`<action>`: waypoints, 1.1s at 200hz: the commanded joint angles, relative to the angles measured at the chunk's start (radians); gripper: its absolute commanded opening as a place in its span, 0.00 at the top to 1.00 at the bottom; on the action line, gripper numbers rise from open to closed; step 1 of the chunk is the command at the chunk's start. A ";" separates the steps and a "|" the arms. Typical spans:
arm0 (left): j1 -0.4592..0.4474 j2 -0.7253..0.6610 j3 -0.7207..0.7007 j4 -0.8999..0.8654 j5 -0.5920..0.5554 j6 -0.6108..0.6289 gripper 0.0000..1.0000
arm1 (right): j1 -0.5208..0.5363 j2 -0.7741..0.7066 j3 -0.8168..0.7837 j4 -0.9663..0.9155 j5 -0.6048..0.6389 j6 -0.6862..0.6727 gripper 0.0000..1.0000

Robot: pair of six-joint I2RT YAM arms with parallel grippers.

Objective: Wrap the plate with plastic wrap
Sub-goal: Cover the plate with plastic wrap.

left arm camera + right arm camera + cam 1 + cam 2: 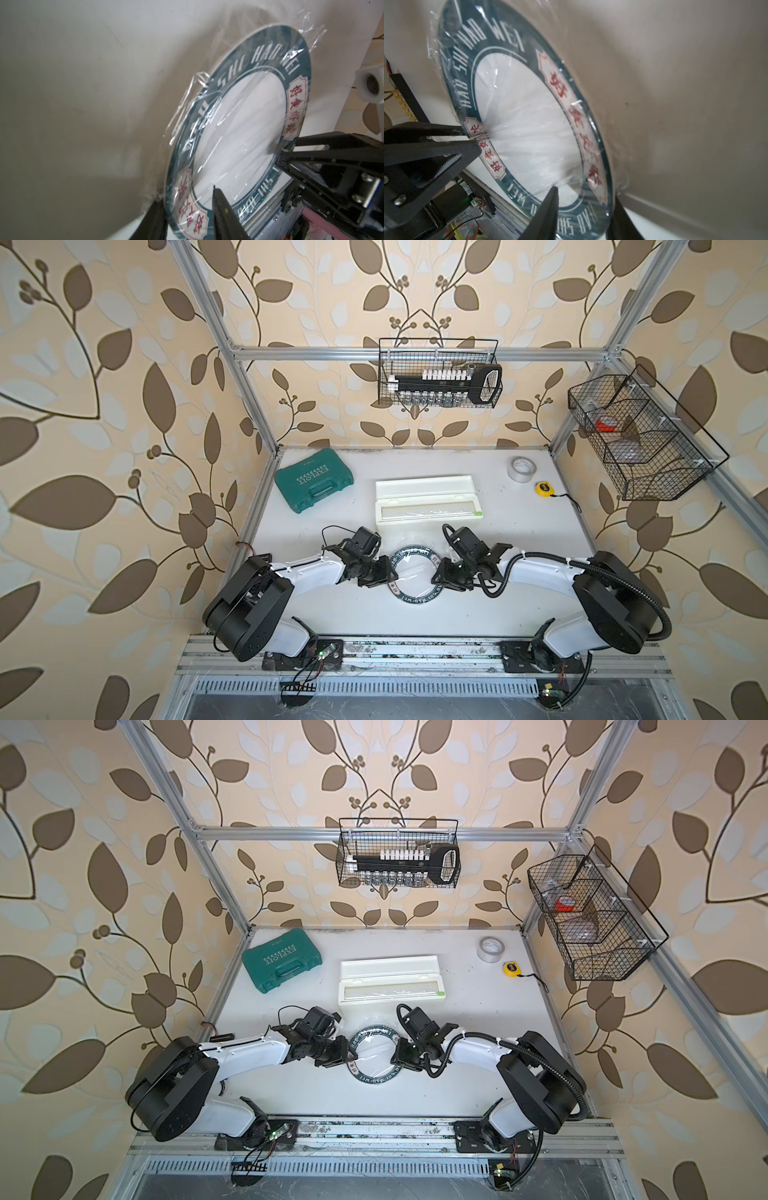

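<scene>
Lying on the desk [332,622] under wrap [182,116], the plate [413,572] is straddled at opposite rims (left fingers [224,216] one side, right fingers [546,214] the other); whether either part-spread pair pinches cannot be told.

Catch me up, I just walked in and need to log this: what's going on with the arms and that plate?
Both arms are at the plate, which is covered by a sheet of plastic wrap. The left gripper and right gripper sit at opposite sides, each with one finger over the rim and one outside it. Whether they are pinching is unclear. The film is crinkled at the edges; the open dispenser box lies beyond it.
</scene>
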 commanded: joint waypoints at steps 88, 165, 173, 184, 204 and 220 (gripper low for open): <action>-0.077 -0.094 -0.112 0.142 0.186 -0.115 0.44 | -0.144 0.134 0.211 -0.273 0.102 -0.502 0.55; -0.068 -0.288 0.219 -0.524 -0.283 0.136 0.24 | -0.157 -0.007 0.183 -0.320 0.104 -0.419 0.33; -0.068 -0.259 0.253 -0.478 -0.271 0.169 0.24 | -0.157 -0.041 0.146 -0.295 0.073 -0.378 0.36; -0.069 -0.195 0.305 -0.420 -0.241 0.221 0.25 | -0.155 -0.076 0.102 -0.256 0.015 -0.321 0.39; -0.069 -0.047 0.414 -0.374 -0.206 0.323 0.26 | -0.150 -0.111 0.037 -0.179 -0.050 -0.235 0.47; -0.069 0.070 0.493 -0.373 -0.209 0.390 0.27 | -0.145 -0.101 0.005 -0.123 -0.077 -0.196 0.52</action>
